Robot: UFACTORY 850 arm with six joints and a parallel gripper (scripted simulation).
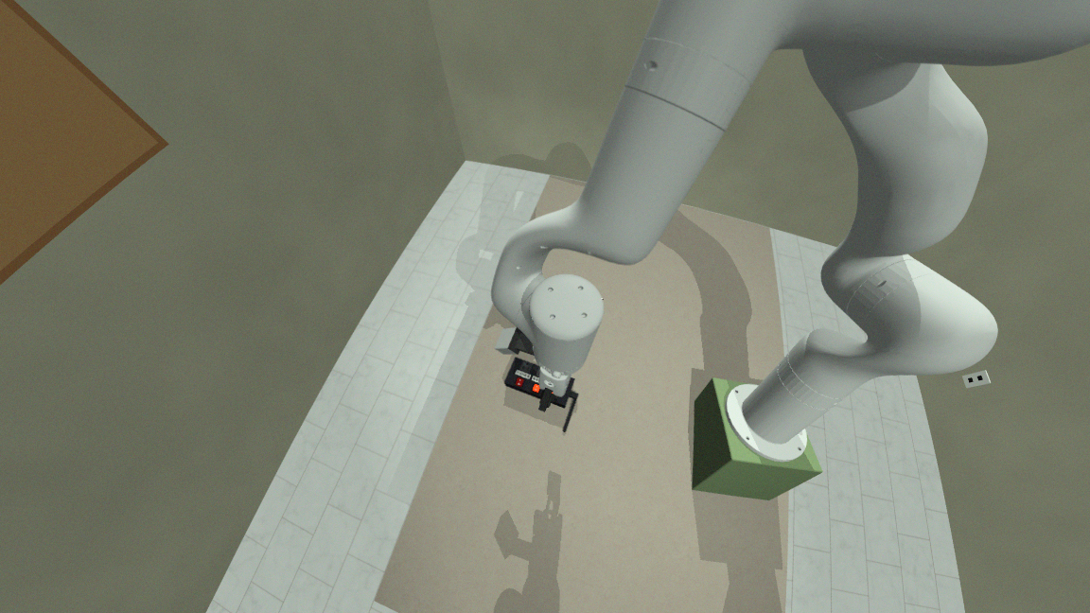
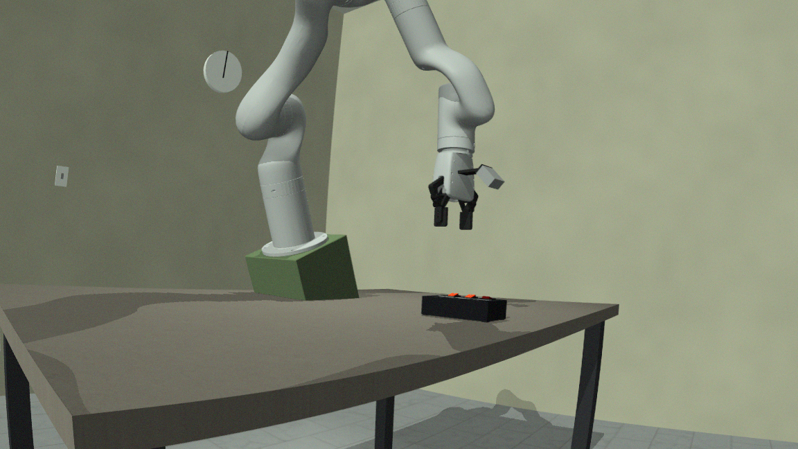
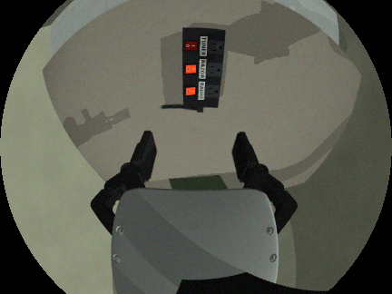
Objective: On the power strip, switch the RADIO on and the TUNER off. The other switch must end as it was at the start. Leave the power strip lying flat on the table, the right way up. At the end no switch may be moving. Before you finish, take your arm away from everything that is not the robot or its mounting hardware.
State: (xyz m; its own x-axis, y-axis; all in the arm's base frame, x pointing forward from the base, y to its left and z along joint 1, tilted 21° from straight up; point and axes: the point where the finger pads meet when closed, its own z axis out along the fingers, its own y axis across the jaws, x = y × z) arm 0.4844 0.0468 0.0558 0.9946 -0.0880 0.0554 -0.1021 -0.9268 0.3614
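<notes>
With the power strip (image 1: 513, 387) (image 2: 454, 308) (image 3: 192, 37) near a tabletop (image 1: 624, 487) (image 2: 234, 357) (image 3: 136, 73) edge, RADIO lit and TUNER dark, switching looks finished; the wide-apart fingers (image 2: 453, 227) need only stay clear.

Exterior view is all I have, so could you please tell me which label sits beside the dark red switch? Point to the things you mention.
Observer: The wrist view shows the TUNER label (image 1: 522, 374) (image 3: 203, 45) beside the dark red switch (image 1: 519, 381) (image 2: 486, 297) (image 3: 191, 45).
Operator: Thank you. Is there a cord at either end of the strip?
Observer: Yes, a black cord (image 1: 571, 411) (image 3: 173, 107) shows at the end of the strip (image 1: 513, 370) (image 2: 454, 307) (image 3: 195, 35) nearest the RADIO label (image 3: 200, 91).
</notes>
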